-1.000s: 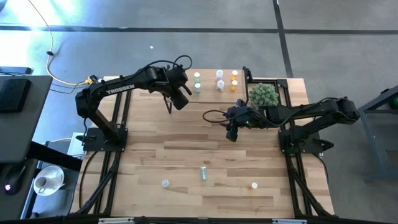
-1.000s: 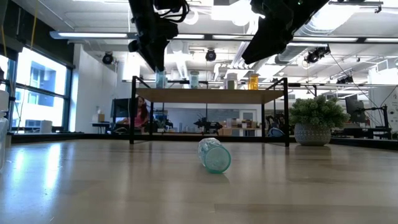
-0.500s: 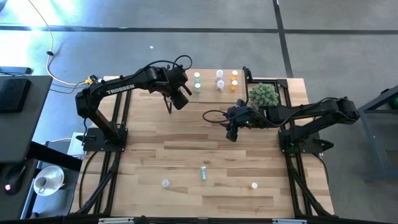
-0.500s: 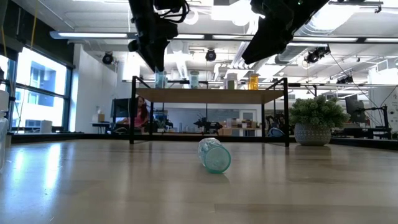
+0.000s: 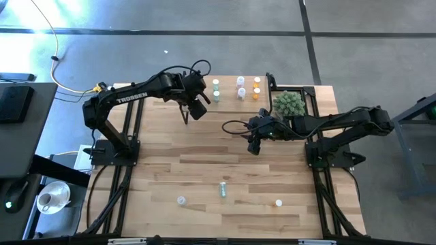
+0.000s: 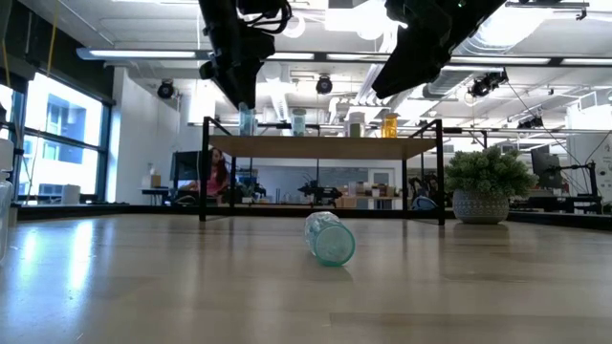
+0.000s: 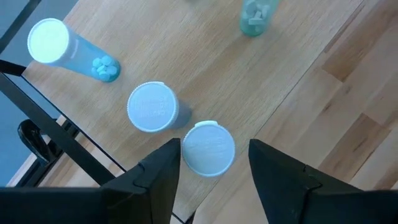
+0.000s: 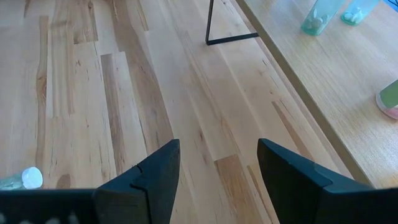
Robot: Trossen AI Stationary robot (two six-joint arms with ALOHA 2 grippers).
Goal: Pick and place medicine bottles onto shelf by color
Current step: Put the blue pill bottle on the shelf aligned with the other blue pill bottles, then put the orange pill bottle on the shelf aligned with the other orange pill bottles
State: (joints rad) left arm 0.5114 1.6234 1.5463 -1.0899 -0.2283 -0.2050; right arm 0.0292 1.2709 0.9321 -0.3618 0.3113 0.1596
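The shelf [image 6: 325,146] stands at the table's far side on thin black legs. It carries blue, green, white and orange bottles in groups. My left gripper [image 7: 214,177] is open above the shelf's left end, also seen in the high view [image 5: 198,107]. One upright blue bottle [image 7: 208,148] stands between the fingers without plainly touching them. Two more blue bottles [image 7: 151,107] [image 7: 50,42] stand beside it. My right gripper [image 8: 214,180] is open and empty above the table's middle, also seen in the high view [image 5: 253,145]. A green bottle [image 5: 222,189] lies on its side near the front.
A white bottle [image 5: 180,200] and another small bottle [image 5: 278,203] lie near the table's front edge. A spiky green plant ball [image 5: 289,103] in a pot stands by the shelf's right end. Green bottles [image 8: 317,18] stand on the shelf. Bare planks lie between shelf and front bottles.
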